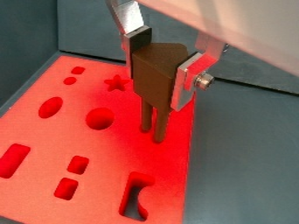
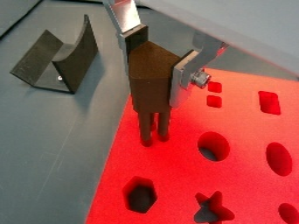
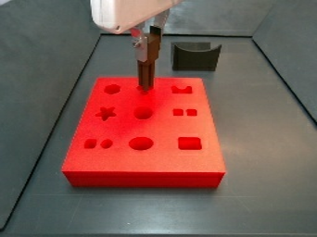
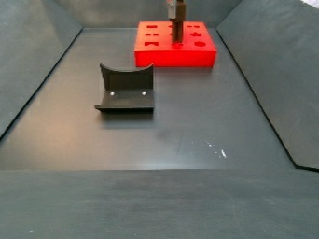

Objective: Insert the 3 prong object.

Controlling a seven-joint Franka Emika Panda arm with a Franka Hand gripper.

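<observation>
The gripper [image 1: 163, 61] hangs over the red board [image 3: 161, 159], its silver fingers [image 2: 184, 72] clamped on the brown 3 prong object [image 1: 155, 80], which stands upright with its prongs pointing down at the board's surface. Both wrist views show the prong tips at the foam beside the board's edge, though whether they sit in a cutout cannot be told. A star cutout [image 1: 114, 84] and round holes lie near the prongs. The dark curved block [image 4: 125, 91] rests on the grey floor [image 4: 187, 168] well apart from the board. In a side view the block [image 3: 195, 56] sits behind the board; in a wrist view it [image 2: 61, 58] appears just off the board's edge.
</observation>
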